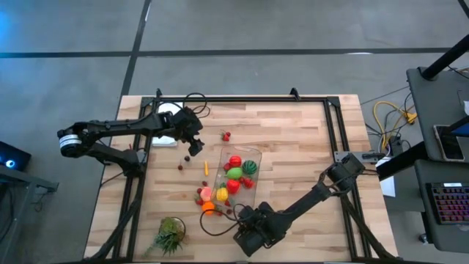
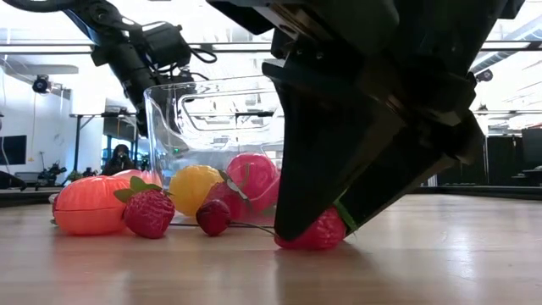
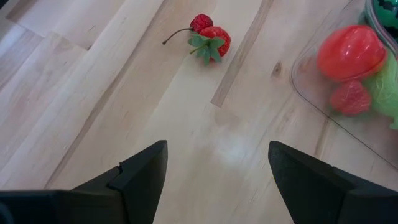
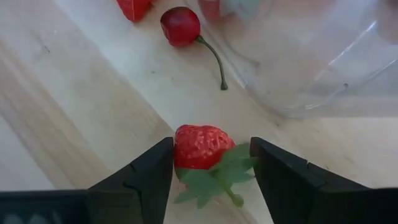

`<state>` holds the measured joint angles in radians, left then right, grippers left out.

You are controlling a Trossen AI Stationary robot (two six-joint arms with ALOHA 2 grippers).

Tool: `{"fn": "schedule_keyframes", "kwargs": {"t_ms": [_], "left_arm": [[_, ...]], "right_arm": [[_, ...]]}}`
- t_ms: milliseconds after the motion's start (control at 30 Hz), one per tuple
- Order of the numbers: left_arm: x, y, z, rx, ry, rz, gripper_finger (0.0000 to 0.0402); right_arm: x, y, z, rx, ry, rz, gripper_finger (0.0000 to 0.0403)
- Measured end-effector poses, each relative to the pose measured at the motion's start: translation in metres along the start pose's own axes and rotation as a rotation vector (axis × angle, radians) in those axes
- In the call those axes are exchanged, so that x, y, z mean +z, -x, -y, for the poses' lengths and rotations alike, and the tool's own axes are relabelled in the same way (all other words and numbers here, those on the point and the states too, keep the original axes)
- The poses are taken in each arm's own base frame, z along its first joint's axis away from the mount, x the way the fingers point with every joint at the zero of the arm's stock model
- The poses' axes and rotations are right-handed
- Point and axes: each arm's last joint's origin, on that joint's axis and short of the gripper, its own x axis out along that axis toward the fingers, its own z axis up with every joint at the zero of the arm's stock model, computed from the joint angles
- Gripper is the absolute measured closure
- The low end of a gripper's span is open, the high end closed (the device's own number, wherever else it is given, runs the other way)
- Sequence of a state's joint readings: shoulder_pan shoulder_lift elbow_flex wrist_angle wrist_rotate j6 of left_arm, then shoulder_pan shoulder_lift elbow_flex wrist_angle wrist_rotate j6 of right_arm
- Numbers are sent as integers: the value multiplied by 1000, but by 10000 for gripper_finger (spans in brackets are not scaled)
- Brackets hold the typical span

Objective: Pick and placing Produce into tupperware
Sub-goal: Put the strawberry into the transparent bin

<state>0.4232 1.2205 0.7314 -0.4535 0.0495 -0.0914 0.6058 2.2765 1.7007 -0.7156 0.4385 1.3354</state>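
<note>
The clear tupperware (image 1: 236,176) stands mid-table and holds red, green and yellow produce. More produce lies loose by its near end: an orange piece (image 2: 89,206), a strawberry (image 2: 150,212) and a cherry (image 4: 181,26). My right gripper (image 4: 211,165), at the tupperware's near end, is closing on another strawberry (image 4: 199,146). My left gripper (image 3: 217,168) hangs open over bare wood left of the tupperware, short of a strawberry-and-cherry pair (image 3: 210,37). My right gripper has the strawberry between its two fingers, one finger (image 4: 155,168) by the red flank (image 4: 180,149), the other by the green leaves (image 4: 239,163). The fingers slant down from the near right. The strawberry's underside (image 2: 326,237) rests on the table.
A leafy green tuft (image 1: 170,235) lies at the near left. A white sheet (image 1: 170,125) lies under my left arm at the far left. Small red pieces (image 1: 180,167) dot the wood left of the tupperware. The black frame rail (image 1: 333,132) runs along the right.
</note>
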Motion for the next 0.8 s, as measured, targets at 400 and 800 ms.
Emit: {"fn": "schedule_keyframes", "kwargs": {"t_ms": [400, 800], "left_arm": [[0, 0, 0, -1, -2, 2, 136], [0, 0, 0, 0, -1, 1, 136]], "right_arm": [[0, 0, 1, -3, 2, 0, 255], [4, 7, -9, 45, -70, -7, 259]]}}
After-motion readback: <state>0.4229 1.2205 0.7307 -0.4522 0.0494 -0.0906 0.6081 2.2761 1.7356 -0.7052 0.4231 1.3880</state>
